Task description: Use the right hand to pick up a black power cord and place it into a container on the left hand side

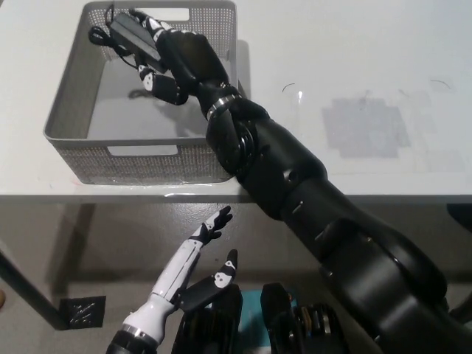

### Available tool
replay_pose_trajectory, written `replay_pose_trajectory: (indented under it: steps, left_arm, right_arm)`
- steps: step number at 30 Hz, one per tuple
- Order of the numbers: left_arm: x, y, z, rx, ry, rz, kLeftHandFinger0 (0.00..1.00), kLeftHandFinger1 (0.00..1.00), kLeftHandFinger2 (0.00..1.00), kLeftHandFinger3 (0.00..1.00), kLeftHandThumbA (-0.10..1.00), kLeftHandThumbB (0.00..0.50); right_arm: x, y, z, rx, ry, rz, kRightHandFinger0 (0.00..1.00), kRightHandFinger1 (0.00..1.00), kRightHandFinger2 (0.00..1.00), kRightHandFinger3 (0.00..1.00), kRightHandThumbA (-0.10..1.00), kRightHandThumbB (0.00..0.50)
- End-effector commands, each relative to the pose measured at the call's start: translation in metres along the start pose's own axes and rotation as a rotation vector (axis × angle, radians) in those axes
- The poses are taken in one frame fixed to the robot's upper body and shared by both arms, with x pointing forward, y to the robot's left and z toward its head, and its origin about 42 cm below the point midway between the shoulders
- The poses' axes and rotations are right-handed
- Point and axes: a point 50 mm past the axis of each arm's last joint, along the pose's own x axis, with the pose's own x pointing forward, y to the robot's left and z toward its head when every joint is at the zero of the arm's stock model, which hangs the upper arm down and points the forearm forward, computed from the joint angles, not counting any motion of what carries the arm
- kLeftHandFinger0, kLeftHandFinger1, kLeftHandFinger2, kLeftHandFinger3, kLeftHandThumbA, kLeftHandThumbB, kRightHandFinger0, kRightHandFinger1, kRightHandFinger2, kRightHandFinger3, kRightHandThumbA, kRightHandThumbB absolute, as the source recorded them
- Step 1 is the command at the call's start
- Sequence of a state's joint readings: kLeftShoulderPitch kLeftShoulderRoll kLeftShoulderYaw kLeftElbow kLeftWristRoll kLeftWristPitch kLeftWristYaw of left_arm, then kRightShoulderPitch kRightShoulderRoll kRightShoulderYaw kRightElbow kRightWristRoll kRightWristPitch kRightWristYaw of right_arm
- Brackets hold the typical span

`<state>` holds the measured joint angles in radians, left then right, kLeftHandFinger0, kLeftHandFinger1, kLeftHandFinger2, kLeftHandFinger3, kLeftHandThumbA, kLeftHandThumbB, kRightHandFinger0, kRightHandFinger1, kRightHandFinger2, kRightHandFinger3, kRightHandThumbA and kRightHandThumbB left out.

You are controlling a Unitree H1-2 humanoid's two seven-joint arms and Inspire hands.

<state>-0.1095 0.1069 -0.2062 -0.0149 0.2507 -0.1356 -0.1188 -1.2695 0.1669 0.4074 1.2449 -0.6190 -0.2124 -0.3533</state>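
Black right hand (166, 63) is clamped on the black power cord with adapter brick (125, 29) above the grey mesh basket (140, 158) at far left; trailing cable may snag the far rim on release, while the white left hand (210, 254) rests open below the table edge.

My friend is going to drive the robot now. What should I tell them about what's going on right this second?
Right hand: black, reaching over the grey mesh basket, shut on the black power cord, whose adapter brick and cable hang above the basket's far left corner.
Left hand: white, open, resting low below the table edge, holding nothing.
Done: cord picked up and carried over the basket.
Left: lower it, open the right hand so the cord drops inside, then pull the arm back out. The basket's inside looks bare so far.
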Motion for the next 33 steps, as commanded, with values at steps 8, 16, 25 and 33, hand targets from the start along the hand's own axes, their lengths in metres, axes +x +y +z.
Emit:
replay_pose_trajectory:
  steps: [8, 16, 25, 33]
  left_arm:
    - [0.015, 0.007, 0.017, 0.016, -0.066, -0.014, 1.00, 1.00, 1.00, 1.00, 0.39, 0.001]
    - [0.016, 0.007, 0.017, 0.007, -0.067, -0.022, 1.00, 1.00, 1.00, 1.00, 0.36, 0.000]
    - [0.017, 0.007, 0.018, 0.013, -0.065, -0.035, 1.00, 1.00, 1.00, 1.00, 0.45, 0.000]
    - [0.021, 0.008, 0.020, 0.032, -0.073, -0.057, 1.00, 1.00, 1.00, 1.00, 0.39, 0.000]
  right_arm:
    - [0.014, -0.025, 0.002, 0.005, -0.015, 0.149, 1.00, 1.00, 1.00, 1.00, 0.97, 0.500]
    - [0.012, -0.030, -0.001, 0.008, -0.005, 0.168, 1.00, 1.00, 1.00, 1.00, 1.00, 0.475]
    - [0.009, -0.041, -0.007, 0.033, -0.026, 0.138, 1.00, 1.00, 1.00, 1.00, 1.00, 0.497]
    - [0.002, -0.093, -0.007, 0.213, -0.149, -0.051, 1.00, 1.00, 1.00, 1.00, 1.00, 0.494]
